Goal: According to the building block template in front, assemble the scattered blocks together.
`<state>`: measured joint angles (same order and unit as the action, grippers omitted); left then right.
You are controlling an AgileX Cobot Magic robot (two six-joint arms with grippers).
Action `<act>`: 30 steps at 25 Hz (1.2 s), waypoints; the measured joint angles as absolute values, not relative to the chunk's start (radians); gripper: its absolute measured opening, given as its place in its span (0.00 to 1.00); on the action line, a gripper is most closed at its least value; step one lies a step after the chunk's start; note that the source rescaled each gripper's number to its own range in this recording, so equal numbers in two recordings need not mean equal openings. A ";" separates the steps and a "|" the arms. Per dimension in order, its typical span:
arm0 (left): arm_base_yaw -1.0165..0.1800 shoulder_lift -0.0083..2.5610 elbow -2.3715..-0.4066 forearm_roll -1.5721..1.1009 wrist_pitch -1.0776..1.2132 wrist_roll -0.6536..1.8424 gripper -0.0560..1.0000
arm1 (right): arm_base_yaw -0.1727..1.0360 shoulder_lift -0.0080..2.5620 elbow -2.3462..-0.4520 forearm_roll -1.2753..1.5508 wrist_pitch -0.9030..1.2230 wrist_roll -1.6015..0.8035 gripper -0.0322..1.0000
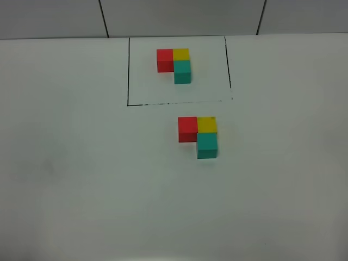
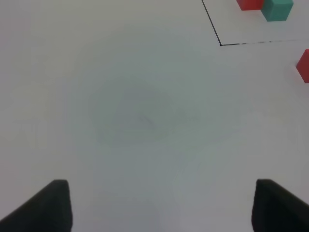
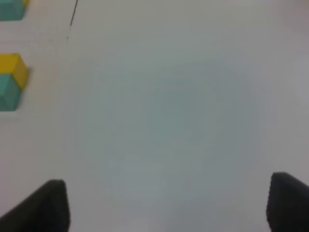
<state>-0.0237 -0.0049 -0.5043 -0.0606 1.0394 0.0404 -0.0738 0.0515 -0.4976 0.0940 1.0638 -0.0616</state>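
The template (image 1: pixel 175 64) is a joined red, yellow and teal trio inside a thin black drawn rectangle at the back of the white table. In front of the frame, the unframed red cube (image 1: pixel 187 129), yellow cube (image 1: pixel 206 124) and teal cube (image 1: pixel 207 144) touch in the same L shape. No arm shows in the exterior high view. My left gripper (image 2: pixel 161 203) is open and empty over bare table; the template's red and teal cubes (image 2: pixel 270 7) and the loose red cube (image 2: pixel 303 65) show at that view's edge. My right gripper (image 3: pixel 166 203) is open and empty; the yellow cube (image 3: pixel 12 65) and teal cube (image 3: pixel 8 93) show at its edge.
The white table (image 1: pixel 81 179) spreads around the blocks. The black frame line (image 1: pixel 174 102) runs just behind the assembled trio. A grey panelled wall (image 1: pixel 174 16) stands behind the table's back edge.
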 joint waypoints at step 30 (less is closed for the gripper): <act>-0.024 -0.005 -0.504 -0.061 1.039 0.040 0.96 | -0.016 0.051 -0.498 0.095 1.064 -0.061 0.66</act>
